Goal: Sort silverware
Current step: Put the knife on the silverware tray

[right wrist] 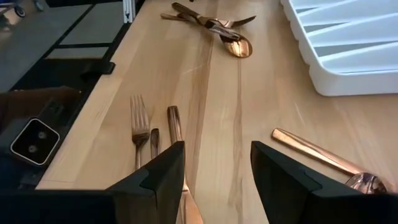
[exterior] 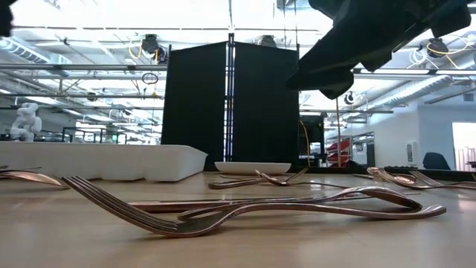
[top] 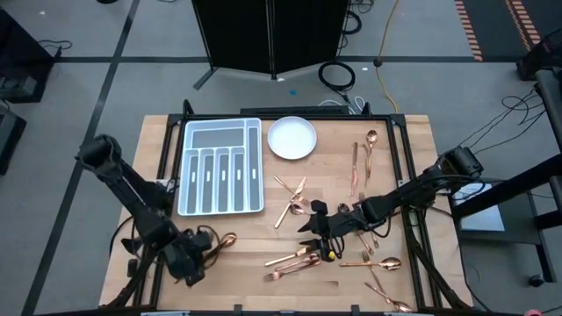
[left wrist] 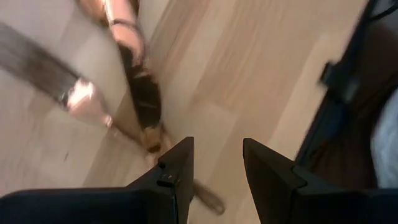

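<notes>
Right gripper (top: 314,235): we are seeing it hovering with jaws parted, empty, silverware (top: 294,260) lying just beneath.
Left gripper (top: 213,248): we are seeing it gaping, empty, beside a spoon (top: 226,240).

no readable text, no labels, no brands, no numbers anywhere

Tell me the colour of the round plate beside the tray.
White; the plate shows best in the high view.
</notes>
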Controlling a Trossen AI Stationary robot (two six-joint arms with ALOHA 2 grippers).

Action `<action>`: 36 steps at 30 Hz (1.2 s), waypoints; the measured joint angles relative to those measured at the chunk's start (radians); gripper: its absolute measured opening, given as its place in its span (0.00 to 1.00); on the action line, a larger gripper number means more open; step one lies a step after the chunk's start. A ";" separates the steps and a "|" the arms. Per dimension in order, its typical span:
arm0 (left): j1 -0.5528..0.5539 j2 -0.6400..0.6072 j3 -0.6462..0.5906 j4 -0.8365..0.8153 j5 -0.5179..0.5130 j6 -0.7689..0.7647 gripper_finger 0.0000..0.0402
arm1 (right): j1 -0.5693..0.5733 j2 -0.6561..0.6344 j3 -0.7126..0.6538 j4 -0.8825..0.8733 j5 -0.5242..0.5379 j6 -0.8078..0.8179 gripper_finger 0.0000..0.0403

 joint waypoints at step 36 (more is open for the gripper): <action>-0.086 0.186 0.037 -0.135 -0.028 -0.035 0.34 | 0.000 0.000 0.000 0.005 0.007 -0.001 0.43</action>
